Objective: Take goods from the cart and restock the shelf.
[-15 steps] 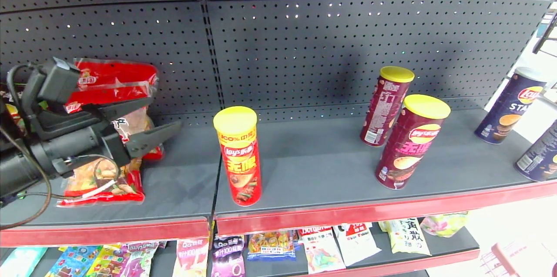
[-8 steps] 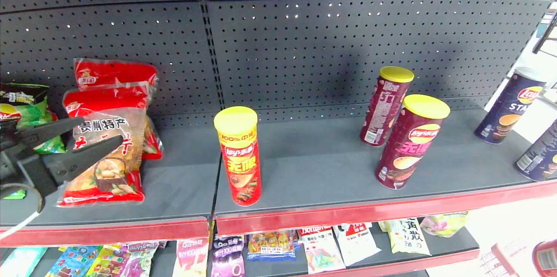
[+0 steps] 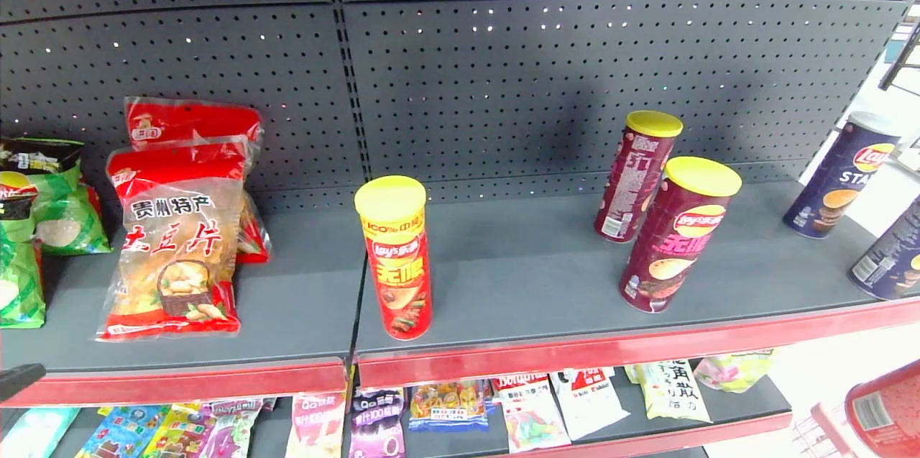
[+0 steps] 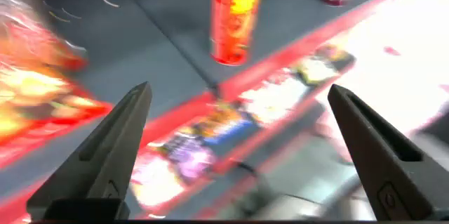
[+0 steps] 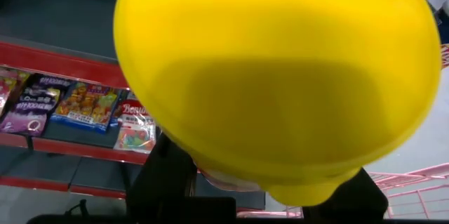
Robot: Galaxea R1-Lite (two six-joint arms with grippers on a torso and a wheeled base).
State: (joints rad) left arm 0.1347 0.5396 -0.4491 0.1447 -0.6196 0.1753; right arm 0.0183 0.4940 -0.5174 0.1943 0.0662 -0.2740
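My left gripper (image 4: 238, 89) has backed off the shelf (image 3: 539, 271), spread wide; the right gripper (image 5: 259, 190), clamping a chip can (image 3: 885, 411), is well clear of the maroon can (image 3: 679, 235).

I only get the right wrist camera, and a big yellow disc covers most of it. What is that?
Observer: The lid of a crisp can held in the right gripper; the head camera shows its red side, low on the right.
Operator: Is there room on the shelf?
Observer: Yes, the head camera shows bare shelf between a standing red can and a maroon can.
Operator: What is the other arm doing?
Observer: The left gripper is open and empty, out in front of the shelf's red edge.
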